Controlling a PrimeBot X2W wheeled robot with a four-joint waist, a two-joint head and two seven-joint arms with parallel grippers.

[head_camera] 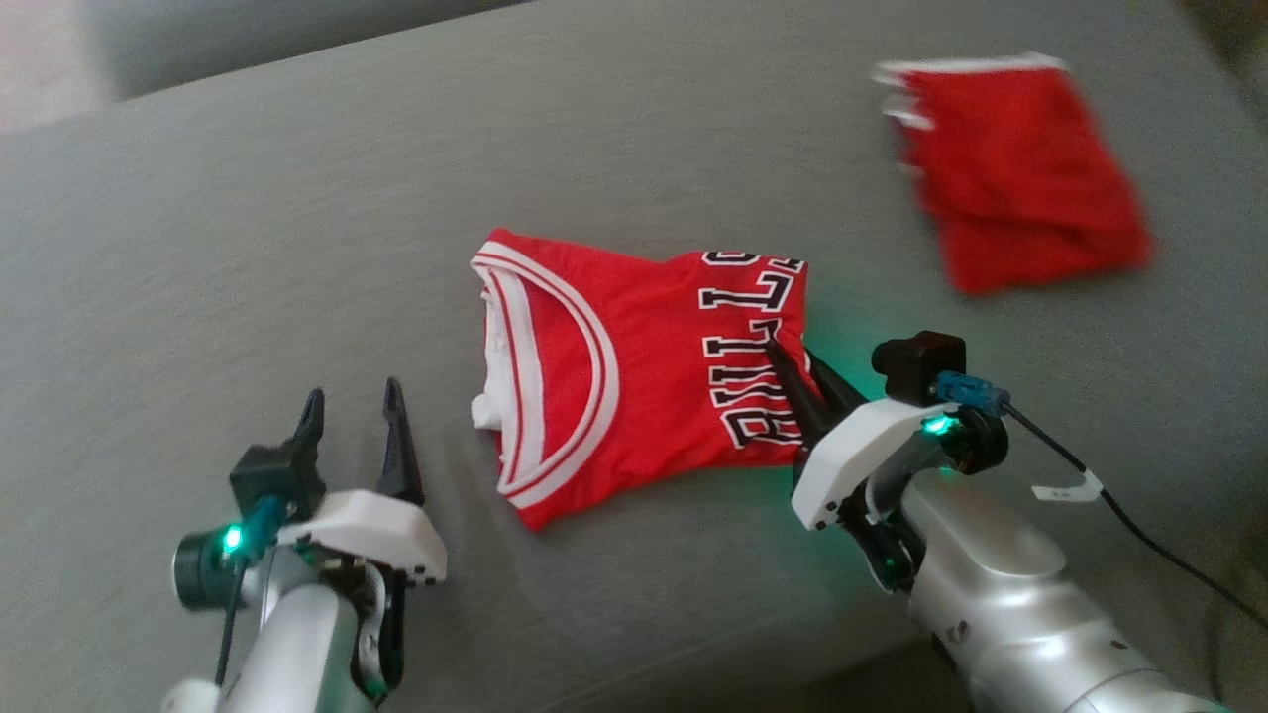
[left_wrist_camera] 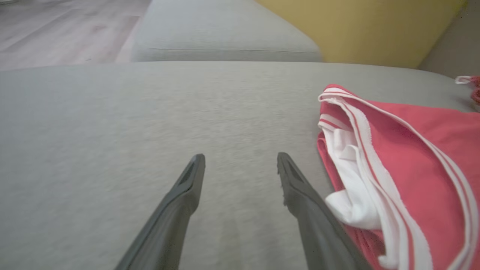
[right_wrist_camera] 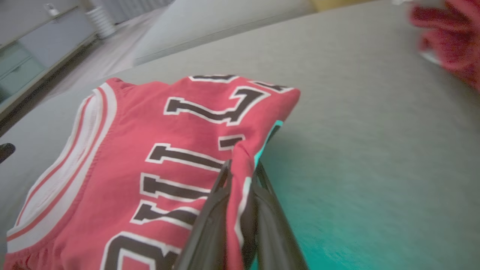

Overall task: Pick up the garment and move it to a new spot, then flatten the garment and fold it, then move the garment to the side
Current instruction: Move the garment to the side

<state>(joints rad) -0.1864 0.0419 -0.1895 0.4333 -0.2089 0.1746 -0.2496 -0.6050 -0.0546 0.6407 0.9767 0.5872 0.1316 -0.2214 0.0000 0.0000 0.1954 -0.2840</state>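
The garment (head_camera: 634, 366) is a red jersey with white trim and black lettering, lying folded in the middle of the grey cushion (head_camera: 297, 248). My right gripper (head_camera: 783, 352) is shut on the jersey's right edge; in the right wrist view the red cloth (right_wrist_camera: 168, 150) is pinched between the two dark fingers (right_wrist_camera: 210, 210), and that edge is lifted a little. My left gripper (head_camera: 352, 406) stands open over bare cushion, left of the jersey's white-trimmed neck side. In the left wrist view its fingers (left_wrist_camera: 187, 195) are spread apart with nothing between them, the jersey (left_wrist_camera: 405, 168) just right of them.
A second red cloth (head_camera: 1010, 168) with white trim lies at the far right of the cushion. A black cable (head_camera: 1139, 525) trails from my right wrist. Another grey cushion (left_wrist_camera: 225, 33) and a yellow surface (left_wrist_camera: 356, 30) lie beyond, with wooden floor (left_wrist_camera: 56, 30) at the far left.
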